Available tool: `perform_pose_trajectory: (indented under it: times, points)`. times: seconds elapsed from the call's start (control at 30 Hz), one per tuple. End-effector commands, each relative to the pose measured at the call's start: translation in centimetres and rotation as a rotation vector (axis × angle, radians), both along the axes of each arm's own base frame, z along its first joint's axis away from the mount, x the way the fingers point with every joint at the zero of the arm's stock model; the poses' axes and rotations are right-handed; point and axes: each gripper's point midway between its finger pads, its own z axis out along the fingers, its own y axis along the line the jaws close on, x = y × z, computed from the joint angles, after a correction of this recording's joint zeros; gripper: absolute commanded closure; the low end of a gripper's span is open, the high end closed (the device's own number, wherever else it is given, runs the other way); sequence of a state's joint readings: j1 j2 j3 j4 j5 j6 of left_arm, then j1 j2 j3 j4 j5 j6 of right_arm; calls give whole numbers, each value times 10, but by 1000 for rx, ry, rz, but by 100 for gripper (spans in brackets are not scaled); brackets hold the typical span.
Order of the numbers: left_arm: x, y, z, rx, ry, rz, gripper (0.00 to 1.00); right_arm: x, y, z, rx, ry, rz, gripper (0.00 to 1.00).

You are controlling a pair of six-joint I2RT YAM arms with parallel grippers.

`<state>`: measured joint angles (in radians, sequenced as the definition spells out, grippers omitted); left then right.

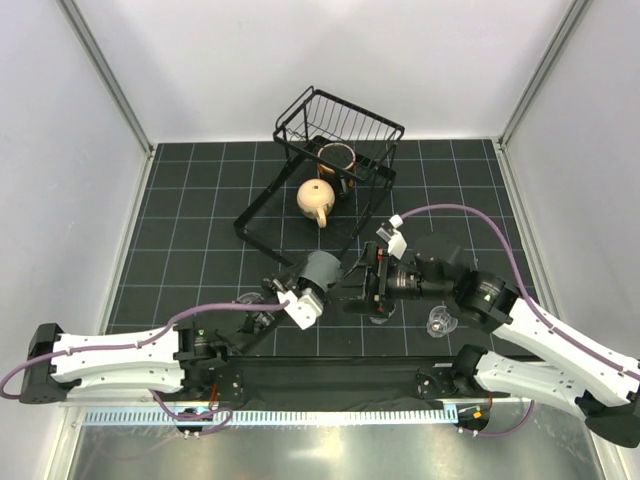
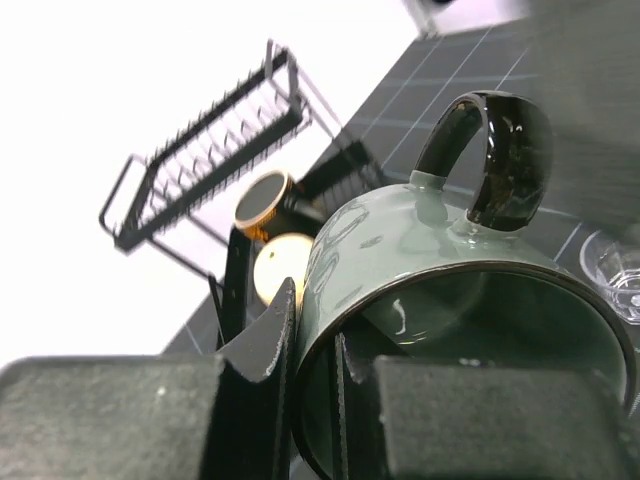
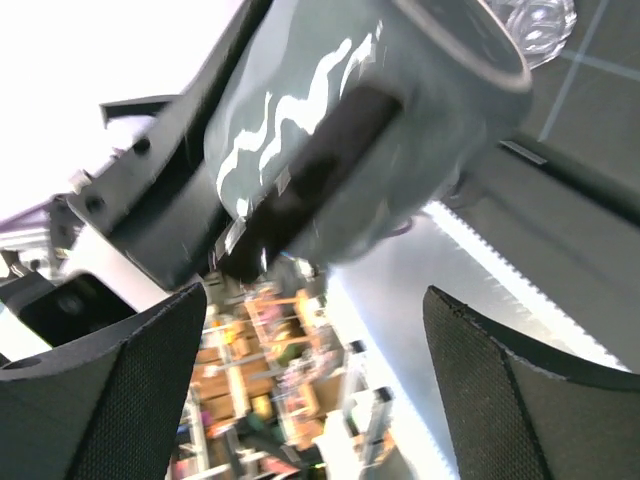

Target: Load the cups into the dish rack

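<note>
My left gripper point(image 1: 312, 285) is shut on the rim of the grey handled mug point(image 1: 322, 270) and holds it tilted above the mat; in the left wrist view one finger point(image 2: 268, 335) is outside the mug point(image 2: 430, 250) and the other is inside it. My right gripper point(image 1: 352, 285) is open and empty just right of the mug. In the right wrist view the mug point(image 3: 350, 100) fills the space ahead of its spread fingers point(image 3: 130, 390). The black wire dish rack point(image 1: 345, 125) stands at the back. A brown-rimmed cup point(image 1: 337, 158) and a beige handled mug point(image 1: 316, 198) sit on its lower part.
A clear glass tumbler point(image 1: 441, 321) stands on the mat by the right arm, and it also shows in the left wrist view point(image 2: 615, 275). Another clear glass point(image 1: 250, 299) is left of the left gripper. The rack's flat lower frame point(image 1: 262, 205) reaches toward the arms.
</note>
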<state>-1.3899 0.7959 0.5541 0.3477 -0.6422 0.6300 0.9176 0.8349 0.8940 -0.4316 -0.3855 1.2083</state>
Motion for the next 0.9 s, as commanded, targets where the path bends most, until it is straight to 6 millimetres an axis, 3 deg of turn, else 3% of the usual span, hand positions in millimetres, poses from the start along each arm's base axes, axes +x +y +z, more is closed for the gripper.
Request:
perform_pose_trajectory:
  times: [0.0, 0.2, 0.4, 0.53, 0.7, 0.87]
  points:
    - [-16, 0, 62, -160, -151, -115, 100, -8, 9, 43, 147, 55, 52, 13]
    - [-26, 6, 68, -150, -193, -165, 100, -5, 15, 37, 182, 176, 63, 20]
    - [-30, 1, 55, -47, -242, -196, 100, -5, 25, 32, 193, 280, 90, 36]
    - [-28, -1, 50, -8, -257, -191, 100, -6, 29, 33, 184, 305, 112, 52]
    - [-34, -3, 50, 3, -286, -227, 100, -5, 35, 31, 166, 314, 142, 60]
    - [-39, -2, 48, 3, -293, -262, 100, -3, 41, 21, 144, 313, 175, 61]
